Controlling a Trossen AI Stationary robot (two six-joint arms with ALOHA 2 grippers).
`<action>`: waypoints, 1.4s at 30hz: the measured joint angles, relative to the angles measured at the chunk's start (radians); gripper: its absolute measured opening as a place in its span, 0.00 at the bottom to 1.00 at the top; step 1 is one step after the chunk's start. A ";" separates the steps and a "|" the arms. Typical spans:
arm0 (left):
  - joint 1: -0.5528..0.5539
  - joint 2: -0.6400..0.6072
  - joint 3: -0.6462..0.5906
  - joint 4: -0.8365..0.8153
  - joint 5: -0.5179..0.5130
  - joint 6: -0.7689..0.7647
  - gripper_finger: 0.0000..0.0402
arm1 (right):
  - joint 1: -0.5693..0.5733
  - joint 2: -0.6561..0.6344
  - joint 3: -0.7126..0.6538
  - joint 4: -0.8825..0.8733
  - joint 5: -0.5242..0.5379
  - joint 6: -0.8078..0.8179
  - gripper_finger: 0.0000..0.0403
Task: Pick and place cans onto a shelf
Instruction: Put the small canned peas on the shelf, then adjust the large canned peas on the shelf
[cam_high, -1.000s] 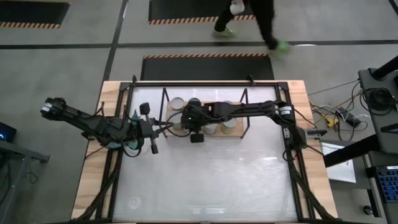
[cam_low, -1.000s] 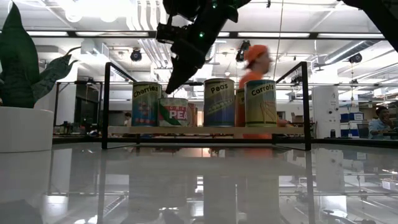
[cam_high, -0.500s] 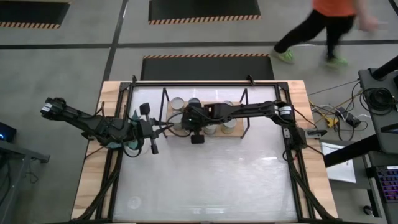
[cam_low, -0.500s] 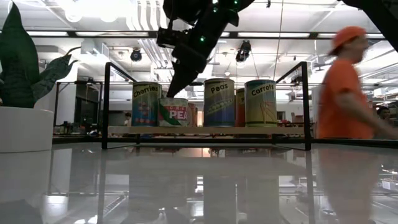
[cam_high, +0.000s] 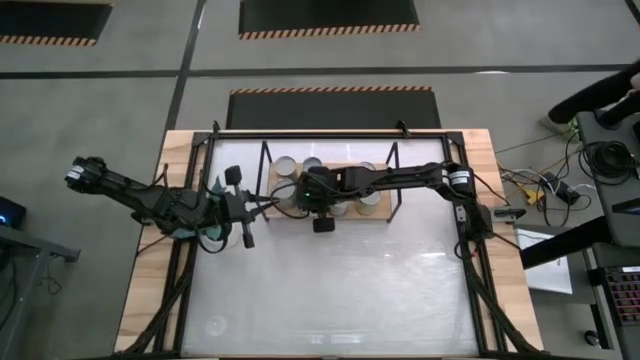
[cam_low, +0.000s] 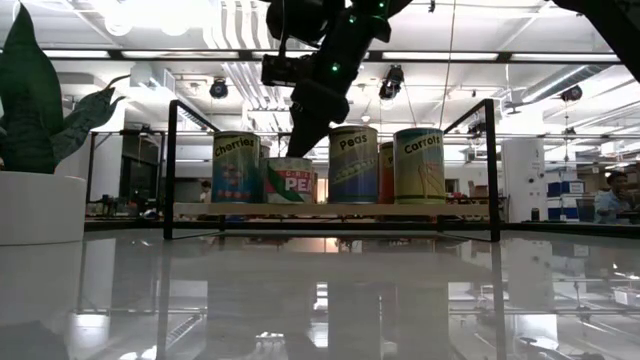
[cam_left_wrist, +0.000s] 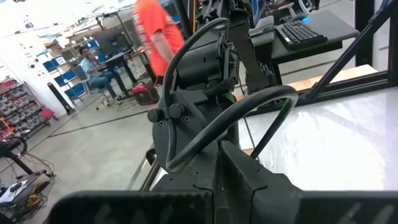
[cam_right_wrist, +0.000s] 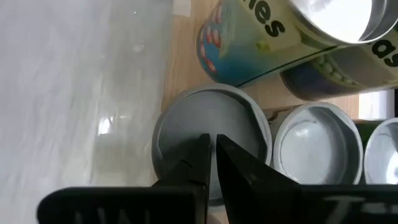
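Observation:
Several cans stand on the shelf's light-wood board (cam_low: 330, 209) at the table's far side: a Cherries can (cam_low: 235, 165), a short Peas can (cam_low: 292, 181), a tall Peas can (cam_low: 352, 165), a Carrots can (cam_low: 420, 165) and a reddish one (cam_low: 385, 172) behind them. My right gripper (cam_right_wrist: 213, 149) is shut, and its fingertips stand over the short can's round grey top (cam_right_wrist: 208, 118). In the low view it (cam_low: 293, 150) slants down to that can from above. My left gripper (cam_high: 238, 205) waits at the table's left. My right gripper's shut fingers (cam_right_wrist: 199, 155) come down slanting from above onto the short Peas can's grey top (cam_right_wrist: 186, 127), near its middle. The fingers themselves hide the tips, so I cannot tell whether they touch the top. The can stands upright on the shelf board.
The shelf's thin black frame (cam_low: 168, 170) stands around the cans. A white pot with a teal plant (cam_low: 35, 205) stands at the table's left, by the left arm. The white tabletop (cam_high: 330, 290) spreads out in front of the shelf. People show in the room behind.
My right gripper has gone a little toward the table's right edge, over the shelf. The short Peas can has slid a little the same way along the board, still upright. A person in orange has walked past behind the table.

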 joint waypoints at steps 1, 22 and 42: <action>0.000 0.000 0.000 0.000 0.000 0.000 0.00 | 0.001 0.000 0.000 0.001 0.000 0.000 0.04; 0.000 0.000 0.000 0.002 0.000 0.000 0.00 | 0.002 -0.028 0.013 0.002 0.002 0.018 0.04; 0.000 0.000 -0.002 -0.011 -0.001 -0.081 0.00 | 0.202 -0.446 -0.280 0.054 0.086 0.247 0.04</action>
